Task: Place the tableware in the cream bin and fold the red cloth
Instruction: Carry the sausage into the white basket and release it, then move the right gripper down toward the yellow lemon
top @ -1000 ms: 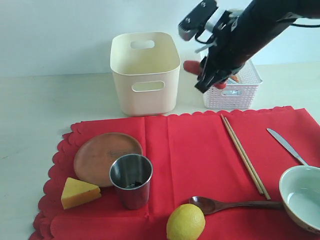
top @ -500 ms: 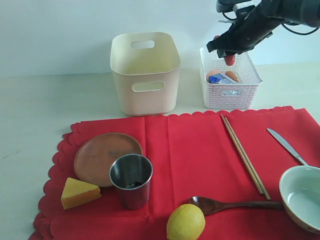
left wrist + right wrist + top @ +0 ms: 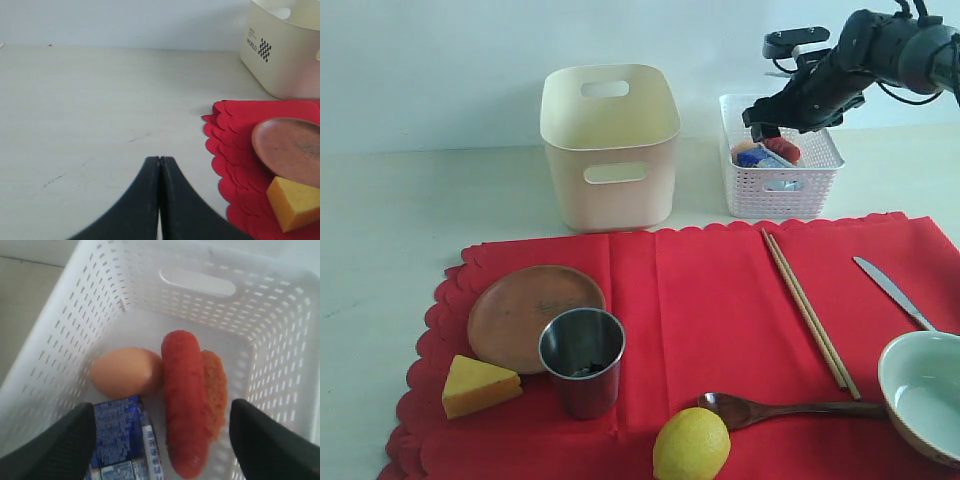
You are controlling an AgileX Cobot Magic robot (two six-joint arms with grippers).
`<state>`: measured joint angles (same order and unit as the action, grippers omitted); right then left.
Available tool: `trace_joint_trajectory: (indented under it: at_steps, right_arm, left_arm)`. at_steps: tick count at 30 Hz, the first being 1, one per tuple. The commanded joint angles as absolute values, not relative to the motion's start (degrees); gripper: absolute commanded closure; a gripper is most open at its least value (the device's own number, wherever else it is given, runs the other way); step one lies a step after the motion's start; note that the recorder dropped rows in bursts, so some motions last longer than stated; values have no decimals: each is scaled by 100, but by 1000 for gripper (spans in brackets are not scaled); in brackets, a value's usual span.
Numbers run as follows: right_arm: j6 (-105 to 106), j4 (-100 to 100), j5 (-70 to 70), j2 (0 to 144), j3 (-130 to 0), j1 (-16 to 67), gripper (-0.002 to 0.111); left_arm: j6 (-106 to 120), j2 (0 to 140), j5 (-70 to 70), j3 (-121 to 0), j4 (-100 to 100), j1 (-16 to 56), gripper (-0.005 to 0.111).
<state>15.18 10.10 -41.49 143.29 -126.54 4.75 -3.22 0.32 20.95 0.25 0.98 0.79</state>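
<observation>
The tableware is all on the red cloth (image 3: pixel 710 300), and none of it is in the cream bin (image 3: pixel 610 150) yet. The brown plate (image 3: pixel 535 312) and the steel cup (image 3: pixel 582 360) sit by the cloth's left edge. The chopsticks (image 3: pixel 808 308) and the knife (image 3: pixel 892 291) lie toward its right edge. The wooden spoon (image 3: pixel 790 408) lies along the near edge, and the bowl (image 3: pixel 925 392) is at the near right corner. The cheese (image 3: pixel 478 385) and the lemon (image 3: pixel 691 445) are on the cloth too.

The cream bin stands on the worktop (image 3: pixel 400 220), just past the cloth's far edge. The white lattice basket (image 3: pixel 780 190) is beside it.

The right gripper (image 3: pixel 165 440) hangs over that basket with its fingers wide apart, holding nothing. The sausage (image 3: pixel 182 400) lies below it, next to the egg (image 3: pixel 125 372) and the milk carton (image 3: pixel 120 440).

I think this arm should go straight up first, so its fingers do not catch the basket wall. The chopsticks look like the closest thing to pick up next.

The left gripper (image 3: pixel 160 200) is closed tight and empty, over bare worktop near the cloth's left edge.
</observation>
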Motion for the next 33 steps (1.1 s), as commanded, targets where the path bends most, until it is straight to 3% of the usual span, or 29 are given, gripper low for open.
trace_joint_trajectory:
  at_steps: [1, 13, 18, 26, 33]
  right_arm:
    - [1517, 957, -4612, 13974, -12702, 469, 35]
    - [1697, 1520, -6996, 12999, -12669, 469, 38]
    - [1783, 1754, -6964, 12428, -11807, 469, 39]
    - [2375, 1897, -5832, 11141, -9400, 523, 39]
    - [3417, 1962, -5405, 10165, -7929, 1225, 39]
  left_arm:
    - [-338, 0, 2014, 0, 85, 117, 107]
    - [-338, 0, 2014, 0, 85, 117, 107]
    - [-338, 0, 2014, 0, 85, 117, 107]
    - [-338, 0, 2014, 0, 85, 117, 107]
    - [-338, 0, 2014, 0, 85, 117, 107]
